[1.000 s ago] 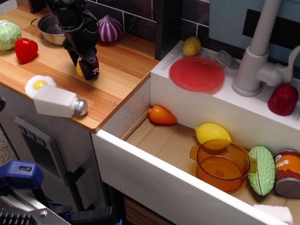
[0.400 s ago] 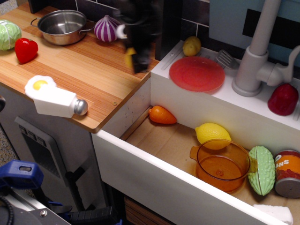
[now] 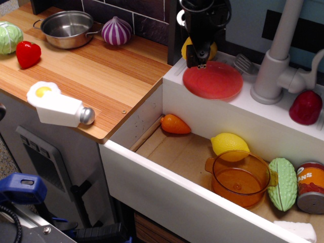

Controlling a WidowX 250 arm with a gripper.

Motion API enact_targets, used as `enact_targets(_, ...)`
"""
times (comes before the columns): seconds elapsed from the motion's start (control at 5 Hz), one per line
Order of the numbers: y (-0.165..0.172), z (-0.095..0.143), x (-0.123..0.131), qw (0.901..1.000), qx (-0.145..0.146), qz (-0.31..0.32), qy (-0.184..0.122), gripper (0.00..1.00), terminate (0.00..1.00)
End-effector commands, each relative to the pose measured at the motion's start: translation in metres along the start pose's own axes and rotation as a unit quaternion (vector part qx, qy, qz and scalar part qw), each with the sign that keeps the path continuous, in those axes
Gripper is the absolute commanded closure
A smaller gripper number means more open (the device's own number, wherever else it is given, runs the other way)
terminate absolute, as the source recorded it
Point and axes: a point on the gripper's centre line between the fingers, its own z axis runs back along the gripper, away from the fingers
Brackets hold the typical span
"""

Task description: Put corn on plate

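Note:
The red-pink plate [image 3: 215, 82] lies on the white ledge behind the sink, left of the faucet. My black gripper [image 3: 198, 56] hangs over the plate's far left rim, fingers pointing down. It is shut on the corn [image 3: 185, 48], of which only a bright yellow bit shows at the left of the fingers, a little above the plate. The dull yellow-brown potato [image 3: 212, 50] peeks out behind the gripper on its right.
A faucet [image 3: 276, 55], a grey spatula [image 3: 245, 63] and a red pepper [image 3: 305, 107] stand right of the plate. The sink holds a carrot [image 3: 174, 124], lemon [image 3: 229, 143], orange bowl [image 3: 240, 177], green gourd [image 3: 282, 183] and can [image 3: 310, 186]. The wooden counter has a pot [image 3: 67, 28], onion [image 3: 116, 30], salt shaker [image 3: 63, 110].
My gripper has carried the corn from the wooden counter to the right, up to the white ledge, and now stands over the plate's far left rim.

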Motion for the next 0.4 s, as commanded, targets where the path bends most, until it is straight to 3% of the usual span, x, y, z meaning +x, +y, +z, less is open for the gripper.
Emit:
enact_targets(0.0,0.0057,0.0023,0.0049,0.9994,0.003,-0.011,-0.031,1.0,0.0)
enact_targets(0.2,0.003,-0.0074,0.0029,0.9986,-0.007,-0.014,-0.05,0.0,1.0)
